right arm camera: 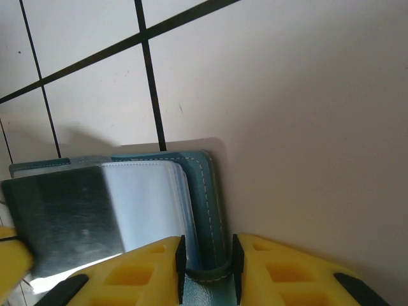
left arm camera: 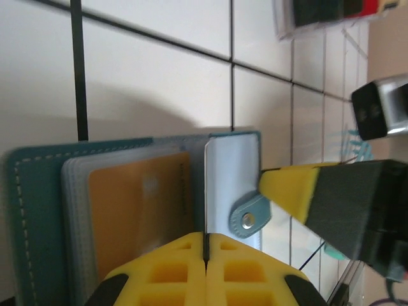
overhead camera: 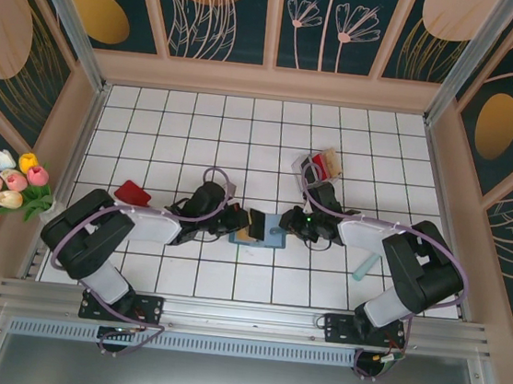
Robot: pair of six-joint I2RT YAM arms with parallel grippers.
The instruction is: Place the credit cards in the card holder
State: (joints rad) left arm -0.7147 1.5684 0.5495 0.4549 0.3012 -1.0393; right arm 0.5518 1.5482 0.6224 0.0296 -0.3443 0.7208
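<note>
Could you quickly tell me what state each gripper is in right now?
Left gripper: shut on the black card.
Right gripper: shut on the card holder, at its cover edge.

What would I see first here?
Two robot arms meet in the middle over an open teal card holder. The right end effector clamps its cover while the left end effector pinches a black card over the sleeves. Bright tulips sit at the far left.
</note>
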